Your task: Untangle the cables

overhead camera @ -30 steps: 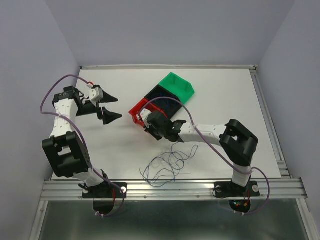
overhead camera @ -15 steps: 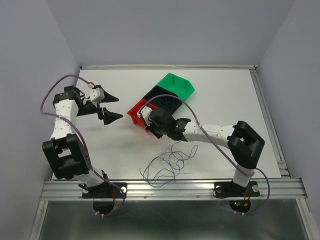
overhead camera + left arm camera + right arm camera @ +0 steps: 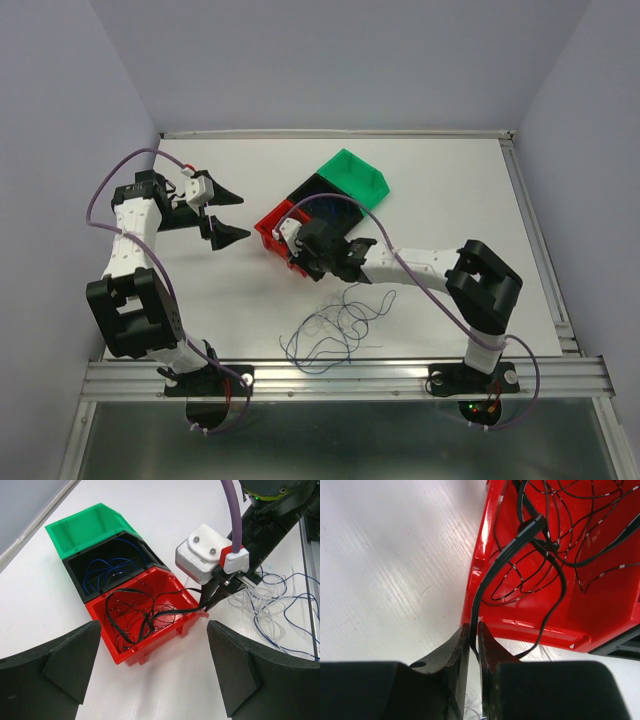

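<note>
Right gripper (image 3: 474, 633) jaws have narrowed from partly open to a pinch on the black cable (image 3: 496, 562) where it hangs over the red bin (image 3: 600, 615) wall. Right elbow (image 3: 485, 282) swung out to the right, then came partway back. Left gripper (image 3: 245, 215) drifted slightly toward the red bin.

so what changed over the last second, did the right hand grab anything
The right hand closed onto the black cable at the near rim of the red bin and now pinches it. Its elbow swayed a little, but the hand hardly shifted. The left hand stayed wide open in the air, and the loose cables on the table lie as before.
</note>
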{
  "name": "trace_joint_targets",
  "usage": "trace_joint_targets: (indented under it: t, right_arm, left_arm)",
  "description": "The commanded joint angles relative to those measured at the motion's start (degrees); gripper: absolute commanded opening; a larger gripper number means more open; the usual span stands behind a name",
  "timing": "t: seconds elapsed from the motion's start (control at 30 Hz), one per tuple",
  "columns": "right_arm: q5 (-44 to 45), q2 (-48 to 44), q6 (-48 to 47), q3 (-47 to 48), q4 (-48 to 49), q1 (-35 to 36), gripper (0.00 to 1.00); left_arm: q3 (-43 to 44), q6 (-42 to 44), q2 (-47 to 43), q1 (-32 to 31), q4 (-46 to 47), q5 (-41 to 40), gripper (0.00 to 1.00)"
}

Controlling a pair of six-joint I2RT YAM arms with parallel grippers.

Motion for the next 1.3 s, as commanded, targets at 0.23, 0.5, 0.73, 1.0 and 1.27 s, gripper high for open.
trace_joint_targets:
  t: [0.23,0.5,0.73,1.0,1.27]
  right_arm:
    - [-1.0,1.1,0.5,-0.3,5.9,-0.7,0.28]
    - [-1.1,-3.1,-0.1,-3.2,5.9,-0.7,0.14]
    - [-2.2,-5.5,-0.4,-3.3,6.0,-1.2,0.0]
    - [-1.0,-1.5,0.8,4.0,6.0,-3.9,0.01]
    - [-2.5,6.1,2.9,10.7,6.2,-8.7,0.01]
  left_arm:
    - [0.3,0.1,0.0,-0.2,-1.4,1.7,0.99]
    - [0.2,0.2,-0.2,-0.2,-1.5,1.8,0.99]
    - [1.2,-1.5,0.5,-0.4,-0.7,0.4,0.99]
    - [-27.6,-74.4,-32.9,-21.4,78.8,-54.6,0.99]
    - [-22.9,-74.9,-27.7,-22.8,76.4,-58.0,0.99]
